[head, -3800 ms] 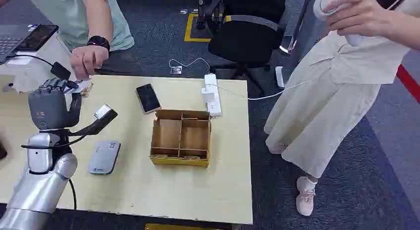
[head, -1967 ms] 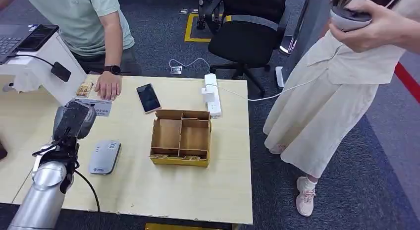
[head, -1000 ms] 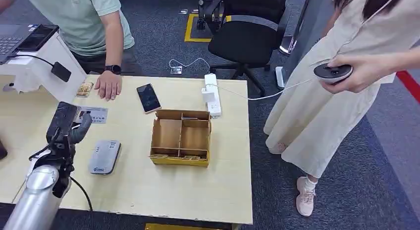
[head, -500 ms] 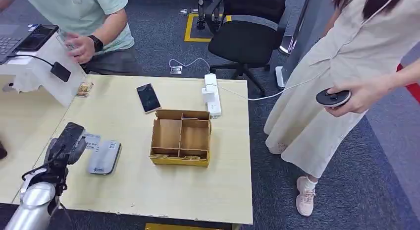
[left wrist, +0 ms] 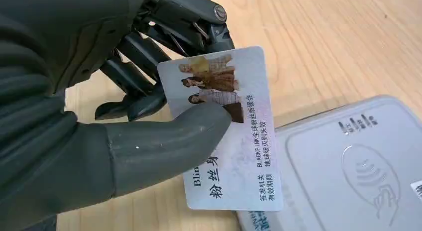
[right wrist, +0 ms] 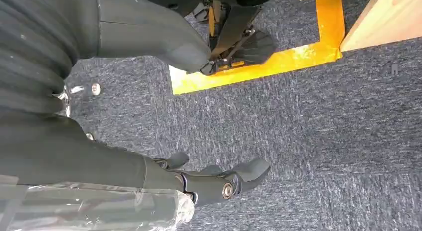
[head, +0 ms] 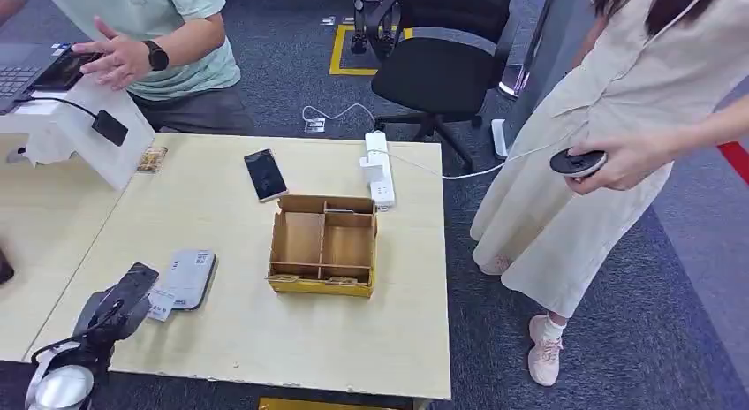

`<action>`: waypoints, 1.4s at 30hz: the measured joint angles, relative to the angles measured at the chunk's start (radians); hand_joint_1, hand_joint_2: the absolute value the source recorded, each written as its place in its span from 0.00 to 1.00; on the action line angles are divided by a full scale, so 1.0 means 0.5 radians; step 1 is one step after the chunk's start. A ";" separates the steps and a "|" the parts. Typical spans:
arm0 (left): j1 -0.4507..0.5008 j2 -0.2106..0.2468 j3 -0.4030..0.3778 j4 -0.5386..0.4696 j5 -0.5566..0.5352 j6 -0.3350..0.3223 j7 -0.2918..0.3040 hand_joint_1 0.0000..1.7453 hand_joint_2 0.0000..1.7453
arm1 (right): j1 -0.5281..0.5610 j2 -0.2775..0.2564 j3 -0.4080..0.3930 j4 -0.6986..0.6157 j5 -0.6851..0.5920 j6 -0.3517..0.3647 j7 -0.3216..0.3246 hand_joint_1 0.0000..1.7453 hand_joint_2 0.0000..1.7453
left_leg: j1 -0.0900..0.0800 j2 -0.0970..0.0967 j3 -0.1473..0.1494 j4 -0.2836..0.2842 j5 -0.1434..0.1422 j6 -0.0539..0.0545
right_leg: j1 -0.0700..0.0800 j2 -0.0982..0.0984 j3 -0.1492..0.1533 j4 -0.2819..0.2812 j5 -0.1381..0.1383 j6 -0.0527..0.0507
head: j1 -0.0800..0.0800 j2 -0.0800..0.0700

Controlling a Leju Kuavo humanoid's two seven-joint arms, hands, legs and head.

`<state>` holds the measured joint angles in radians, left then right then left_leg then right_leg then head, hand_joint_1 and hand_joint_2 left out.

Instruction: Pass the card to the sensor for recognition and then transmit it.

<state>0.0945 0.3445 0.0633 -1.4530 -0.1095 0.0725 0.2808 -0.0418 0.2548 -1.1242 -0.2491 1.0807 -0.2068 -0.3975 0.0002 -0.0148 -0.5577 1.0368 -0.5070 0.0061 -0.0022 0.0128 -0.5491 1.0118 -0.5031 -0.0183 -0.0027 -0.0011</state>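
My left hand (head: 117,308) is low over the table's near left corner and pinches a white card (head: 162,304) between thumb and fingers. In the left wrist view the card (left wrist: 226,126) shows a photo and printed text, the thumb (left wrist: 164,146) lies across it, and its lower edge overlaps the rim of the grey sensor (left wrist: 348,166). The sensor (head: 187,277) is a flat grey pad lying on the table just right of my hand. My right hand (right wrist: 209,181) hangs over dark carpet with its fingers apart and nothing in it.
A divided cardboard box (head: 322,244) sits mid-table, with a phone (head: 264,174) and a white power strip (head: 379,167) behind it. A seated person reaches to a white stand (head: 79,127) at far left. A standing person at right holds a round black device (head: 578,162).
My left hand came down from a raised pose, bringing the card beside the sensor. The seated person's hand left the table.
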 joint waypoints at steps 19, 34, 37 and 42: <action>-0.059 -0.093 -0.053 -0.017 0.141 -0.098 -0.044 1.00 1.00 | -0.008 0.000 0.000 0.000 -0.007 -0.002 0.000 0.00 1.00 | 0.000 0.000 0.002 0.000 0.000 0.000 | 0.000 0.000 0.001 0.000 0.000 0.000 | 0.001 0.000; -0.151 0.086 0.091 -0.349 0.452 0.065 -0.194 1.00 1.00 | -0.008 0.000 0.000 0.000 -0.050 0.010 -0.025 0.00 1.00 | 0.001 0.000 0.001 0.000 0.000 0.000 | 0.001 0.000 0.000 0.000 0.000 0.000 | 0.002 0.000; -0.186 0.089 0.101 -0.361 0.381 0.114 -0.226 1.00 1.00 | -0.009 0.000 0.000 0.000 -0.050 0.010 -0.027 0.00 1.00 | 0.001 0.000 0.001 0.000 0.000 0.000 | 0.001 0.000 0.000 0.000 0.000 0.000 | 0.001 0.000; -0.270 0.066 0.083 -0.346 0.259 0.160 -0.224 1.00 1.00 | -0.011 0.001 0.000 0.000 -0.037 0.024 -0.031 0.00 1.00 | 0.001 0.000 0.001 0.000 0.000 0.000 | 0.001 0.000 0.000 0.000 0.000 0.000 | 0.002 0.000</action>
<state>-0.0406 0.3773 0.1049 -1.6259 0.0199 0.1526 0.1690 -0.0473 0.2552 -1.1242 -0.2491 1.0624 -0.1949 -0.4131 0.0006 -0.0149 -0.5570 1.0370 -0.5069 0.0060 -0.0019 0.0129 -0.5488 1.0119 -0.5030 -0.0183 -0.0019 -0.0011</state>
